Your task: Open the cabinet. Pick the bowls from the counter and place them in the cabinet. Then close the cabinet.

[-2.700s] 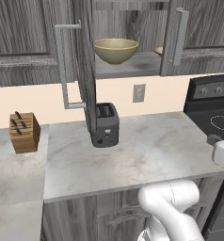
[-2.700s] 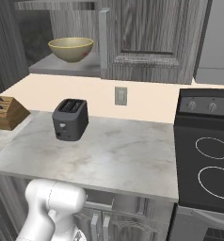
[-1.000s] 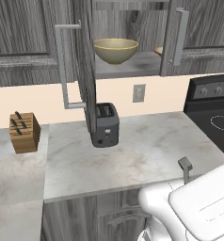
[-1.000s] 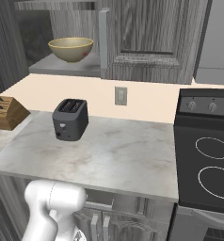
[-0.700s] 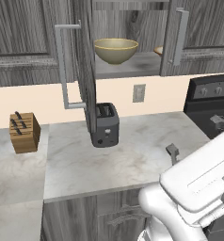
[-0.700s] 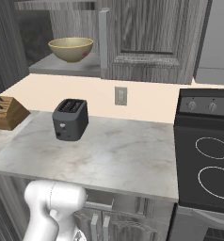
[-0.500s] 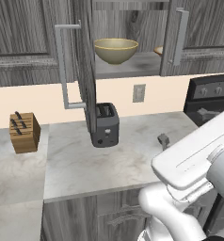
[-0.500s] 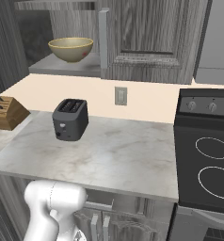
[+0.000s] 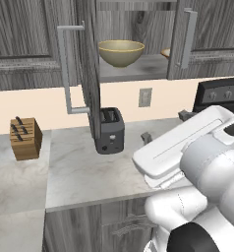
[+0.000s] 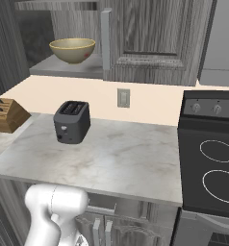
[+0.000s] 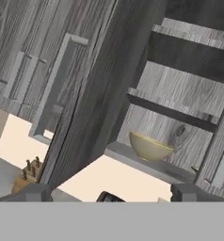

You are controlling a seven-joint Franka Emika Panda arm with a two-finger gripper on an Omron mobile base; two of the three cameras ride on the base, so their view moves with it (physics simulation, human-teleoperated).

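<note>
- Dark grey wood-grain wall cabinet point(image 9: 133, 64), left base view: left door swung open, long bar handles vertical; deep olive-yellow round bowl point(image 9: 121, 52) upright on its shelf, above the claw point(image 9: 163, 129).
- Right base view: same bowl point(image 10: 72, 50) shelved above marble counter point(image 10: 116, 158).
- Hand view: claw point(image 11: 111, 193) spread wide, empty; bowl point(image 11: 149, 147) just ahead.

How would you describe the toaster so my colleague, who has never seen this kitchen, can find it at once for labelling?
Start at the open wall cabinet holding the olive-yellow bowl. On the marble counter below it, in front of the wall outlet, stands the toaster. It is a dark grey two-slot box, unlike the light wooden knife block farther left.
</note>
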